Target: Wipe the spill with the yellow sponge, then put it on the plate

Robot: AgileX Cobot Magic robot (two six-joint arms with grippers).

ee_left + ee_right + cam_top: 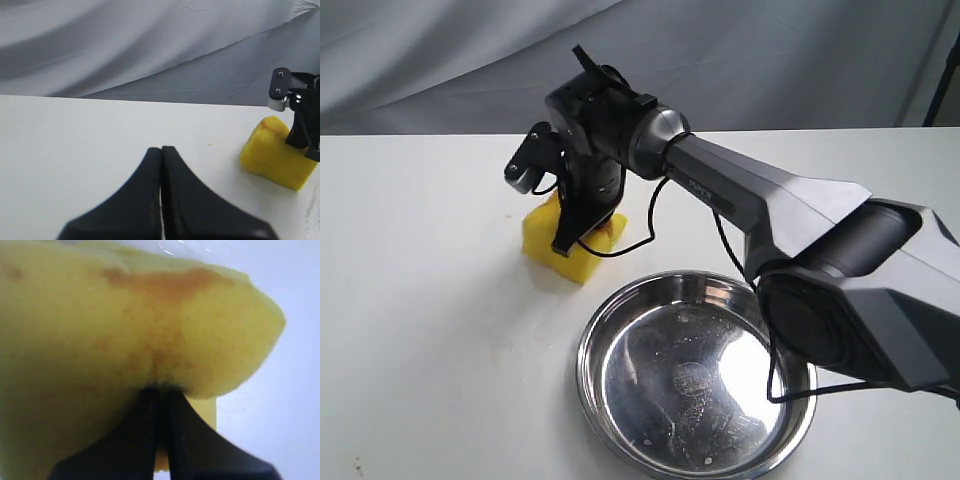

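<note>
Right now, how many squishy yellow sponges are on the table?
1. The thick yellow foam sponge sits on the white table beside the round shiny steel plate, pinched by the right gripper.

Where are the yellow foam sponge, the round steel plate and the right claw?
yellow foam sponge [272, 161], left wrist view, front face.
round steel plate [655, 350], exterior view, bare bottom.
right claw [161, 395], right wrist view, meeting tips.

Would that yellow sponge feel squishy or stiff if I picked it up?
Probably squishy: the yellow sponge puckers where the shut right hand digs in. Likely light, since it looks like porous foam. Its blocky shape shouldn't roll.
</note>
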